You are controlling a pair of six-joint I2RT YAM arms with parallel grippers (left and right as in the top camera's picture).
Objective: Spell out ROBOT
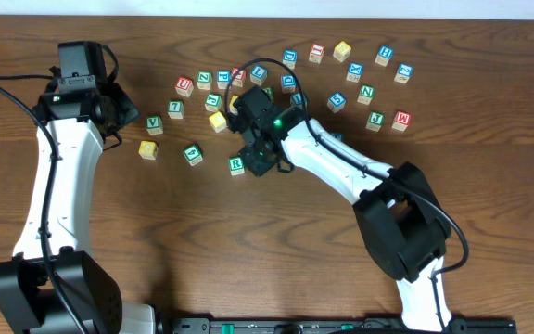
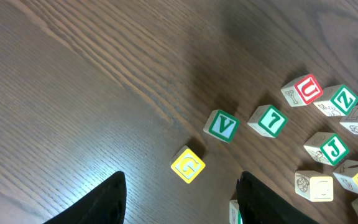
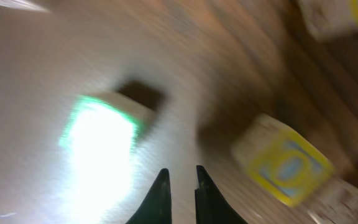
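Lettered wooden blocks lie scattered across the far middle of the table. A green R block (image 1: 236,165) sits alone in front of them. My right gripper (image 1: 256,153) hovers just right of it, and its fingers (image 3: 181,175) are almost together with nothing between them. The right wrist view is blurred. It shows a yellow block with a blue O (image 3: 284,167) and a glare-washed green block (image 3: 98,138). My left gripper (image 1: 111,113) is partly open and empty (image 2: 182,182). Beyond it lie a yellow G block (image 2: 188,165) and a green V block (image 2: 222,126).
A green 7 block (image 2: 268,121), a red U block (image 2: 306,89), a green Z block (image 2: 339,99) and a green J block (image 2: 331,148) lie right of the V. Another green block (image 1: 193,154) sits left of the R. More blocks spread toward the far right (image 1: 401,120).
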